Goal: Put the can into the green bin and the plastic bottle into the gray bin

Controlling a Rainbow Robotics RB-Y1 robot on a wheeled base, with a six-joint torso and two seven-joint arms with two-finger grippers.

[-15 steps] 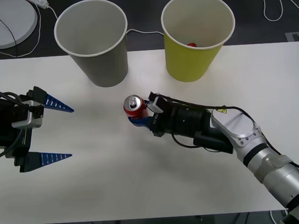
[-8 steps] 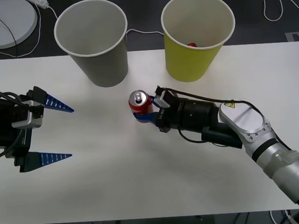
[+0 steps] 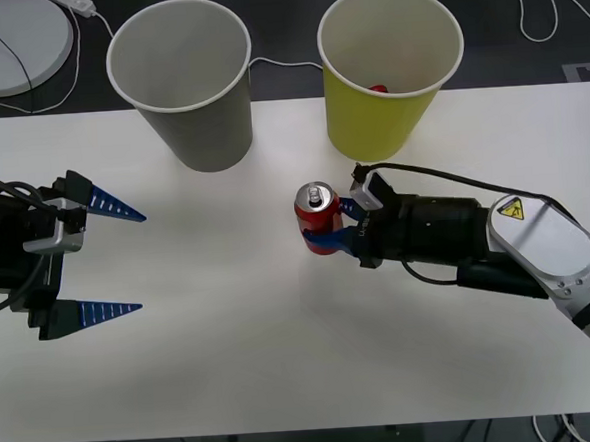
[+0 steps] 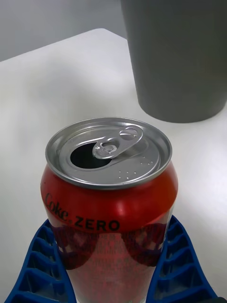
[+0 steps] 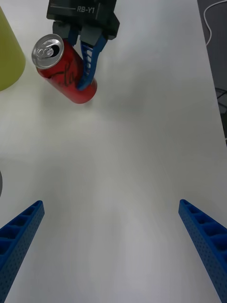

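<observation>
The can (image 3: pixel 316 216) was held upright, clamped in the right pincer (image 3: pixel 333 226), above the table (image 3: pixel 232 335) near the green bin (image 3: pixel 391 75). Lifting over its rim was judged next. The left pincer (image 3: pixel 97 258) waited, fingers apart.

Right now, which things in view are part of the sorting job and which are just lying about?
Part of the job:
- can, held in the right gripper
- green bin, a red item already inside
- gray bin

Lying about:
- white round disc behind the table
- white cables
- left gripper, idle, open
</observation>
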